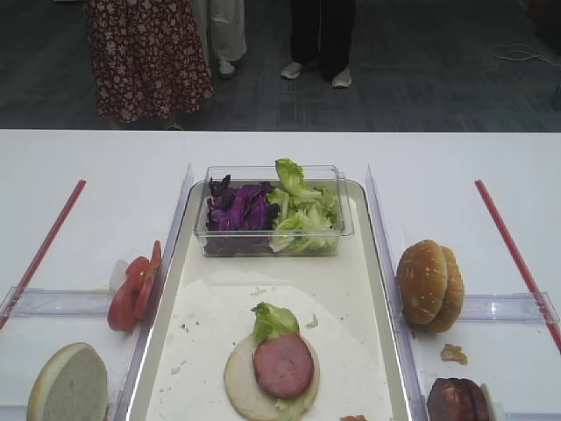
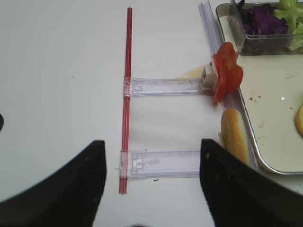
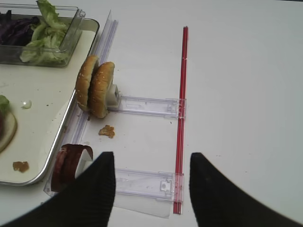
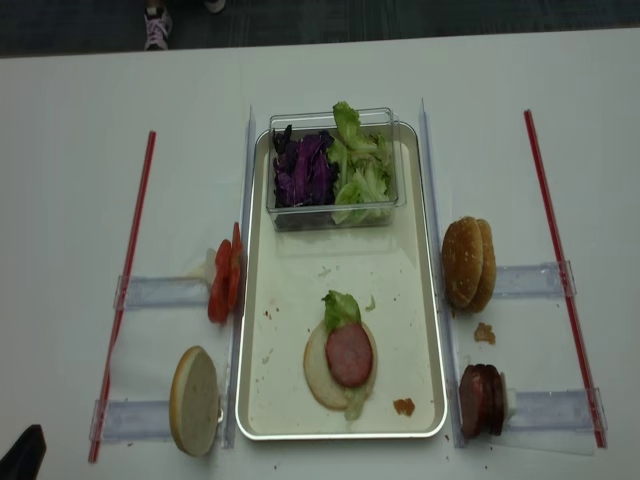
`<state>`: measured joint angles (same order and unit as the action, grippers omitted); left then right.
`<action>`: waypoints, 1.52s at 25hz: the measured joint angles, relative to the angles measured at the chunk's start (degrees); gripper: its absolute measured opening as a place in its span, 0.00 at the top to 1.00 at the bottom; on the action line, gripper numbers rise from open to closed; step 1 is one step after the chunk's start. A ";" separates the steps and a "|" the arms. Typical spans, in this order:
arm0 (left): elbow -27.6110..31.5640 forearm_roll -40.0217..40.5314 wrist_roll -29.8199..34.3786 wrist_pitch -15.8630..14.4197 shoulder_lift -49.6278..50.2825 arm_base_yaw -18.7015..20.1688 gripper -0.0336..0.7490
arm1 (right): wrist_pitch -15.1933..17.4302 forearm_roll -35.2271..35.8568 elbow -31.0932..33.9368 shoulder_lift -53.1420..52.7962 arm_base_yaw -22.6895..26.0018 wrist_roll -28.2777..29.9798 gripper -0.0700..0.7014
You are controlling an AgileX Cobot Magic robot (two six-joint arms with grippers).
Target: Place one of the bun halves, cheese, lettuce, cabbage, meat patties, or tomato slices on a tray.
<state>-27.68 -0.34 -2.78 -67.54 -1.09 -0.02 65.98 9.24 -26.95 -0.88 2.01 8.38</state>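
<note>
Right gripper point(image 3: 151, 189): jaws spread wide, nothing between them, poised above the near clear holder point(image 3: 144, 182) on the white tabletop point(image 3: 246, 85). Left gripper point(image 2: 151, 184): likewise wide open and empty, above its own near holder point(image 2: 158, 163).

Nearest on the tray point(image 1: 372, 263): a bun half point(image 1: 250, 390) lying cut face up, carrying one meat patty point(image 1: 283, 365) with a lettuce leaf point(image 1: 273, 320) tucked at its far edge. A small brown crumb point(image 4: 404, 407) sits just right of it on the liner.

Off the tray, near left: a bun half point(image 1: 68, 384) standing on edge, pale cut face showing. Near right: upright meat patties point(image 4: 481, 399) in the holder beside the tray rim.

Mid-distance left: tomato slices point(image 1: 134, 286) standing on edge against the tray's left side. Mid-distance right: two bun halves point(image 1: 429, 285) on edge, touching each other, with a crumb point(image 1: 453, 353) on the tabletop just in front.

Far end of tray: a clear plastic tub point(image 1: 344, 219) holding purple cabbage point(image 1: 238, 209) at left and lettuce point(image 1: 302, 210) at right.

Red strips point(image 1: 513, 250) lie along the outer sides of both holder sets. Beyond the tabletop, standing persons point(image 1: 149, 53) are visible from the waist down only.
</note>
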 joint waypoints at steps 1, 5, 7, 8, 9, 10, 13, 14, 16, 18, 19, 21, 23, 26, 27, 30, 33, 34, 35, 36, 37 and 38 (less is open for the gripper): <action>0.00 0.00 0.00 0.00 0.00 0.00 0.43 | 0.00 0.00 0.00 0.00 0.00 0.00 0.41; 0.00 0.00 0.00 0.00 0.00 0.00 0.43 | 0.00 0.00 0.00 0.00 0.00 0.00 0.41; 0.00 0.00 0.00 0.00 0.00 0.00 0.43 | 0.00 0.00 0.00 0.00 0.00 0.00 0.41; 0.00 0.00 0.00 0.00 0.00 0.00 0.43 | 0.00 0.00 0.00 0.00 0.00 -0.10 0.41; 0.00 0.00 0.00 0.00 0.00 0.00 0.43 | 0.00 0.00 0.00 0.00 0.00 -0.07 0.41; 0.00 0.00 0.00 0.00 0.00 0.00 0.43 | 0.00 0.00 0.00 0.00 0.00 -0.07 0.41; 0.00 0.00 0.00 0.00 0.00 0.00 0.43 | 0.00 0.00 0.00 0.00 0.00 -0.07 0.41; 0.00 0.00 0.00 0.00 0.00 0.00 0.43 | 0.00 0.00 0.00 0.00 0.00 -0.07 0.41; 0.00 0.00 0.00 0.00 0.00 0.00 0.43 | 0.00 -0.10 0.00 0.00 0.00 -0.07 0.41; 0.00 0.00 0.00 0.00 0.00 0.00 0.43 | 0.00 -0.10 0.00 0.00 0.00 -0.07 0.41; 0.00 0.00 0.00 0.00 0.00 0.00 0.43 | 0.00 -0.10 0.00 0.00 0.00 -0.07 0.41; 0.00 0.00 0.00 0.00 0.00 0.00 0.43 | 0.00 -0.10 0.00 0.00 0.00 -0.07 0.41; 0.00 0.00 0.00 0.00 0.00 0.00 0.43 | 0.00 -0.10 0.00 0.00 0.00 -0.07 0.41; 0.00 0.00 0.00 0.00 0.00 0.00 0.43 | 0.00 -0.10 0.00 0.00 0.00 -0.07 0.41; 0.00 0.00 0.00 0.00 0.00 0.00 0.43 | 0.00 -0.10 0.00 0.00 0.00 -0.07 0.41; 0.00 0.00 0.00 0.00 0.00 0.00 0.43 | 0.00 -0.10 0.00 0.00 0.00 -0.07 0.41; 0.00 0.00 0.00 0.00 0.00 0.00 0.43 | 0.00 -0.10 0.00 0.00 0.00 -0.07 0.41; 0.00 0.00 0.00 0.00 0.00 0.00 0.43 | 0.00 -0.10 0.00 0.00 0.00 -0.07 0.41; 0.00 0.00 0.00 0.00 0.00 0.00 0.43 | 0.00 -0.10 0.00 0.00 0.00 -0.07 0.41; 0.00 0.00 0.00 0.00 0.00 0.00 0.43 | 0.00 -0.10 0.00 0.00 0.00 -0.07 0.41; 0.00 0.00 0.00 0.00 0.00 0.00 0.43 | 0.00 -0.10 0.00 0.00 0.00 -0.07 0.41; 0.00 0.00 0.00 0.00 0.00 0.00 0.43 | 0.00 -0.10 0.00 0.00 0.00 -0.07 0.41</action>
<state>-27.68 -0.34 -2.78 -67.54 -1.09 -0.02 65.98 9.14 -26.95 -0.88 2.01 8.31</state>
